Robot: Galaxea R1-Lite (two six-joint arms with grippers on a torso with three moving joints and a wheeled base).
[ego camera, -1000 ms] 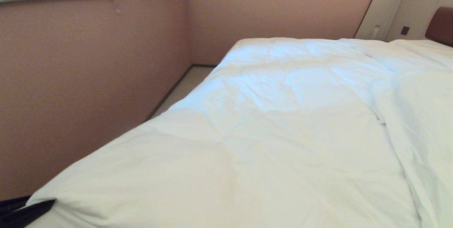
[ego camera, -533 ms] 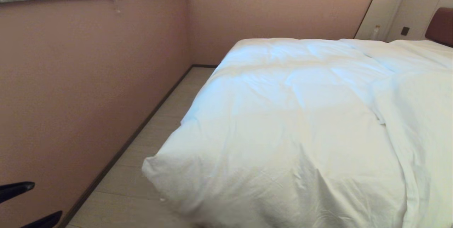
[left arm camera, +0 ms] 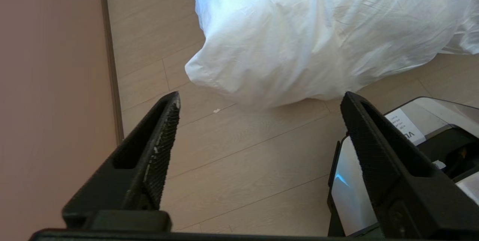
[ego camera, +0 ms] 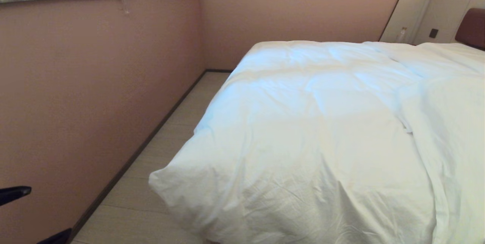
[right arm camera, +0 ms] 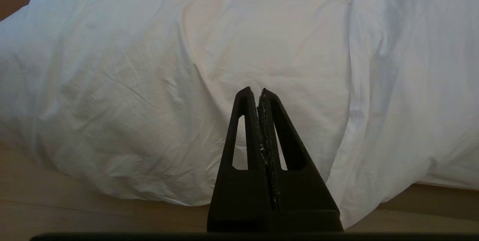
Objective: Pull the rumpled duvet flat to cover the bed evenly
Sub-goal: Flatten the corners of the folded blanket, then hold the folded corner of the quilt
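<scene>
Two black fingers (left arm camera: 164, 128) of the left gripper (left arm camera: 260, 100) stand spread wide with nothing between them, held above the pale wood-plank floor (left arm camera: 232, 166) beside the pink wall (left arm camera: 48, 84). The duvet (left arm camera: 299, 35) hangs apart from those fingers, its puffy white corner bulging down at the foot of the bed (ego camera: 435, 52) and hanging above the floor just beyond the fingertips; no part of the cloth touches the gripper. In the head view only the fingertips show at the lower left edge, well clear of the duvet's drooping corner. The fingers are wedge-shaped, matte, with finely ribbed inner pads flecked with white lint.

Across the bed the duvet lies broad and soft, its cotton cover creased in fine wrinkles near the foot. Along its right side a long raised fold runs toward the headboard, where a second white layer overlaps it; whether that is the same duvet doubled over is hard to tell. A brown padded headboard (ego camera: 471, 28) and beige panels (ego camera: 420, 16) stand at the far end.

The right gripper (right arm camera: 259, 91) has its fingers pressed together, holding nothing, pointing at the duvet's hanging side without touching it. A glossy part of the robot's base (left arm camera: 351, 188) shows beside the left gripper.
</scene>
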